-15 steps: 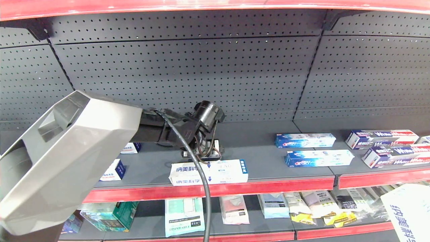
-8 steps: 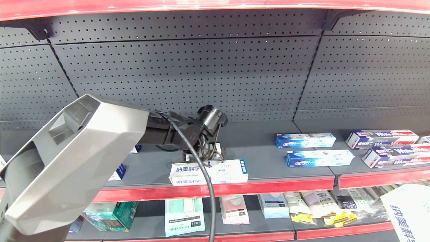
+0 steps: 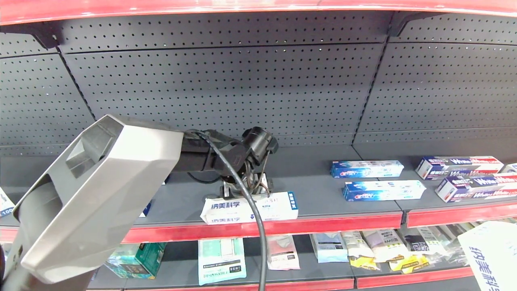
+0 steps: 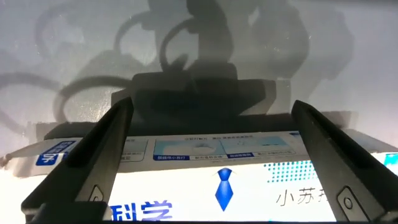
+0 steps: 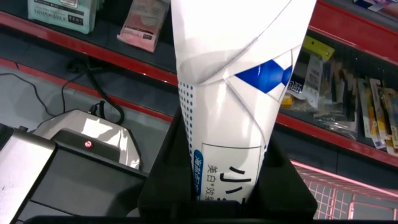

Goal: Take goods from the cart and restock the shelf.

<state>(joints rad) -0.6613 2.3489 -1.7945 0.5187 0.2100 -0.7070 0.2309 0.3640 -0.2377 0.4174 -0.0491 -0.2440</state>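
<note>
The left pincer (image 4: 211, 118) stands spread wide over the white pack (image 3: 250, 207), with its dark, flat-sided fingers (image 4: 93, 168) set above the glossy printed face. Since a second ago its wrist has slid toward 3 o'clock, and the pack's 9 o'clock end has edged slightly outward. The pack, a flat oblong, lies at the front lip of the grey metal shelf (image 3: 319, 194), which has a perforated back panel. Cardboard toothpaste boxes (image 3: 383, 190) lie at 3 o'clock. The right pincer (image 5: 227, 186) clamps a second white pack (image 5: 236, 93), creased film, standing upright.
</note>
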